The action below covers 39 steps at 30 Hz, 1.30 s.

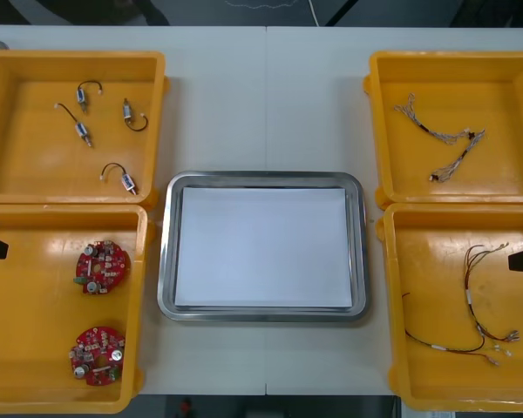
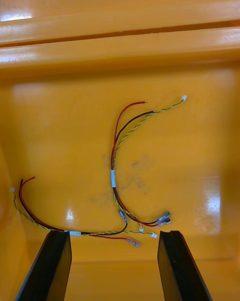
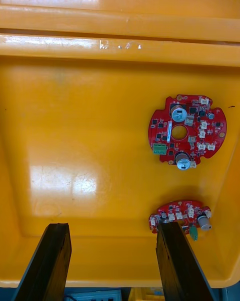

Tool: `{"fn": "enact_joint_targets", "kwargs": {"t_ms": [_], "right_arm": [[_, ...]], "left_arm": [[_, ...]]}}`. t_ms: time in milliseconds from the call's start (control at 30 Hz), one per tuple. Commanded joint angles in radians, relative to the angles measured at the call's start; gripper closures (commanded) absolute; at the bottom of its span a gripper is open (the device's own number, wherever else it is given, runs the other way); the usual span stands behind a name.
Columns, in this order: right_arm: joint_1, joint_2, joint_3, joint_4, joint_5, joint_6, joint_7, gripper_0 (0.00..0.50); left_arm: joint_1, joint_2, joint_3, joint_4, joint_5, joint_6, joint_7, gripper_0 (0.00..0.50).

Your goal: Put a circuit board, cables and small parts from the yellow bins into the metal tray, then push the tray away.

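Front view gives you the metal tray [image 1: 165,261], white inside, between the yellow bins [image 1: 444,87], with two round red circuit boards [image 1: 102,266] in the near left bin [image 1: 26,296] and small metal parts [image 1: 84,131] in the bin behind it. Right wrist view shows you the right gripper [image 2: 112,235], fingers spread apart and holding nothing, above red, black and yellow cables [image 2: 114,176] lying in its bin. Left wrist view shows you the left gripper [image 3: 112,227], likewise spread and empty, one board just past one fingertip, the other farther off
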<state>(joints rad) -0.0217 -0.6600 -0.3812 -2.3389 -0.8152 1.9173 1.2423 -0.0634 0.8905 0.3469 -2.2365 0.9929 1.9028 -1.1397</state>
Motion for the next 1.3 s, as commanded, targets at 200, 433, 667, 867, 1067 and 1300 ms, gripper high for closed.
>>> {"fn": "enact_joint_targets", "kwargs": {"t_ms": [200, 433, 667, 867, 1067, 1300], "right_arm": [[0.039, 0.002, -0.007, 0.001, -0.013, 0.003, -0.006, 0.0], [0.094, 0.003, 0.013, 0.001, -0.016, 0.003, 0.0, 0.0], [0.164, 0.003, 0.079, 0.001, 0.016, -0.026, 0.0, 0.0], [0.178, 0.011, 0.111, 0.003, 0.047, -0.093, 0.0, 0.0], [0.181, 0.043, 0.136, 0.072, 0.065, -0.165, 0.017, 0.0], [0.181, 0.046, 0.196, 0.174, 0.085, -0.307, 0.046, 0.0]], "left_arm": [[0.043, 0.021, -0.002, 0.003, 0.007, -0.011, -0.068, 0.0], [0.045, 0.031, -0.003, 0.006, 0.032, -0.016, -0.064, 0.0], [0.05, 0.038, -0.048, 0.034, 0.052, -0.039, -0.043, 0.0], [0.085, 0.064, -0.074, 0.028, 0.067, -0.082, 0.038, 0.0], [0.169, 0.114, -0.074, -0.003, 0.082, -0.157, 0.121, 0.0], [0.243, 0.14, -0.074, -0.061, 0.113, -0.205, 0.268, 0.0]]}}
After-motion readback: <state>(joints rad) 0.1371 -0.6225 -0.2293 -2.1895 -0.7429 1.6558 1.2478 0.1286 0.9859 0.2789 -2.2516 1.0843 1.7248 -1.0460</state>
